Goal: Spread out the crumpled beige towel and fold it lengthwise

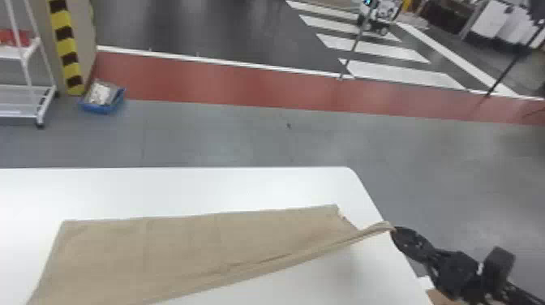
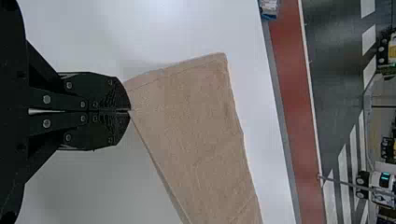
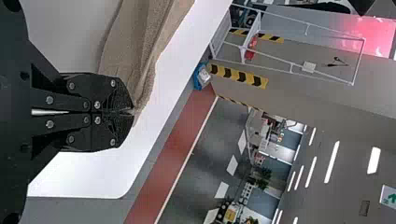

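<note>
Plain beige cloth towel (image 1: 194, 247), no print; plain white round-cornered bench (image 1: 182, 186).
Towel: one beige tone, thin darker hem line. Flat left fingers (image 2: 100, 91) and flat right fingers (image 1: 409, 239): black, silver screws (image 2: 46, 99). Smooth grey floor (image 1: 227, 134); long brick-red floor strip (image 1: 227, 83), solid; straight border line (image 1: 243, 66), white. Painted crosswalk (image 1: 373, 46): white stripes over dark grey. Upright post (image 1: 67, 44): yellow and black bands. Shallow bin (image 1: 101, 108): blue, whitish contents. Metal-frame rack (image 1: 26, 61): white.

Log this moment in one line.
towel: laid out long on table | left gripper: shut on its left end | right gripper: shut on its right end
</note>
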{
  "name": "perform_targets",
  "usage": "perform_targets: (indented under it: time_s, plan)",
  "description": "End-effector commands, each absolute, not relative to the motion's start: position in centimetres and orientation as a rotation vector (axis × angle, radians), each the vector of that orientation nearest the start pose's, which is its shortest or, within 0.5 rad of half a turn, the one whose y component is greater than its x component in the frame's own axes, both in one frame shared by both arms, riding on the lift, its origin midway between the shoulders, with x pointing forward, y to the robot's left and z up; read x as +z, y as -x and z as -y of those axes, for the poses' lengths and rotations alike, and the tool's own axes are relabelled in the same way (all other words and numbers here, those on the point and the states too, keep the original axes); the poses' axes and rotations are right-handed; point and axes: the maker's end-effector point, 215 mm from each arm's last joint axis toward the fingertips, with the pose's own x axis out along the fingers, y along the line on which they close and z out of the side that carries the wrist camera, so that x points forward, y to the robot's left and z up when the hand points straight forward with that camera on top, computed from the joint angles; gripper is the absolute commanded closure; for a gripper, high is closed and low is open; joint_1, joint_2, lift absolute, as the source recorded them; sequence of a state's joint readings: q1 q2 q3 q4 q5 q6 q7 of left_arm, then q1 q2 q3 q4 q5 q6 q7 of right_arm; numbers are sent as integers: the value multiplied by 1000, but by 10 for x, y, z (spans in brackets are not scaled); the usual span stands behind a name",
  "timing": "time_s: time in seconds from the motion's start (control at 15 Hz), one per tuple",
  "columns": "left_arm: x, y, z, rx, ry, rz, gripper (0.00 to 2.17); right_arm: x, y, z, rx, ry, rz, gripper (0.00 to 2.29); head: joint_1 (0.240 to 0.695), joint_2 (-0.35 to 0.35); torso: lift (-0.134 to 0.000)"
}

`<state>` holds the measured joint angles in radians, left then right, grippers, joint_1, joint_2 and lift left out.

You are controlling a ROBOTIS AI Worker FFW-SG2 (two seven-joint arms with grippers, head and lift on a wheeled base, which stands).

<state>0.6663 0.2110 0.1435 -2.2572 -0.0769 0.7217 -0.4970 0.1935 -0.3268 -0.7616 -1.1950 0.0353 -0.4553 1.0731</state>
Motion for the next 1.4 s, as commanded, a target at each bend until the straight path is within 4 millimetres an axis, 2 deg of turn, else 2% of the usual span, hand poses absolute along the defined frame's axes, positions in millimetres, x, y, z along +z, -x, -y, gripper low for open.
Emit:
perform_targets:
  time_s: [0.0, 0.27, 0.4, 0.53, 0.8, 1.0, 1.33]
  plan:
    - [-476, -334, -266, -342, -178, -748, 1733, -426, -395, 530, 352, 344, -235, 1447, 695, -350, 0]
    - [-461, -376, -259, -328, -217, -740, 1733, -426, -428, 547, 301, 319, -261, 1447, 695, -350, 0]
    - [-477, -388, -247, -338, -204, -786, 1733, -432, -447, 556, 282, 282, -282, 1447, 695, -350, 0]
    - [-483, -407, -238, -350, -207, -791, 1730, -436, -466, 565, 251, 274, -303, 1447, 695, -350, 0]
    - [-500, -437, -233, -342, -235, -820, 1730, -444, -499, 553, 247, 288, -324, 1447, 695, -350, 0]
    - [-500, -459, -222, -352, -257, -814, 1730, -451, -509, 553, 222, 275, -339, 1447, 695, -350, 0]
    - [-495, -496, -188, -386, -322, -792, 1730, -467, -503, 559, 185, 229, -378, 1447, 695, -350, 0]
